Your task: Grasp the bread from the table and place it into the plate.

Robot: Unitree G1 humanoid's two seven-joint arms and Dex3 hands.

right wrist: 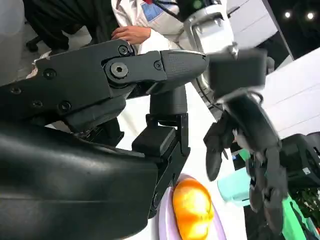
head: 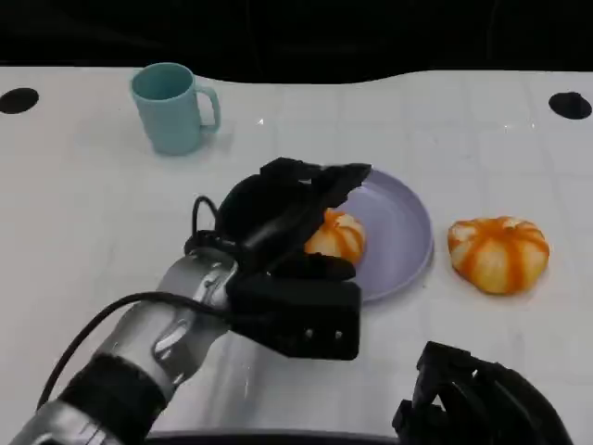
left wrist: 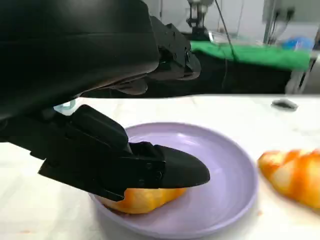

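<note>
A small orange-and-white bread [head: 335,234] lies on the left part of the lilac plate [head: 400,222]. My left hand [head: 283,218] hovers over it with fingers spread on either side. In the left wrist view one finger [left wrist: 165,170] lies across the top of the bread [left wrist: 142,198], which rests on the plate [left wrist: 220,170], while the other fingers stand well above it. A second bread [head: 498,252] sits on the table just right of the plate. My right hand [head: 473,399] stays low at the near right edge, holding nothing.
A teal mug [head: 172,107] stands at the back left of the white table [head: 83,213]. The right wrist view shows my left hand [right wrist: 247,145] above the bread [right wrist: 192,207], and a person in a white coat [right wrist: 135,27] beyond the table.
</note>
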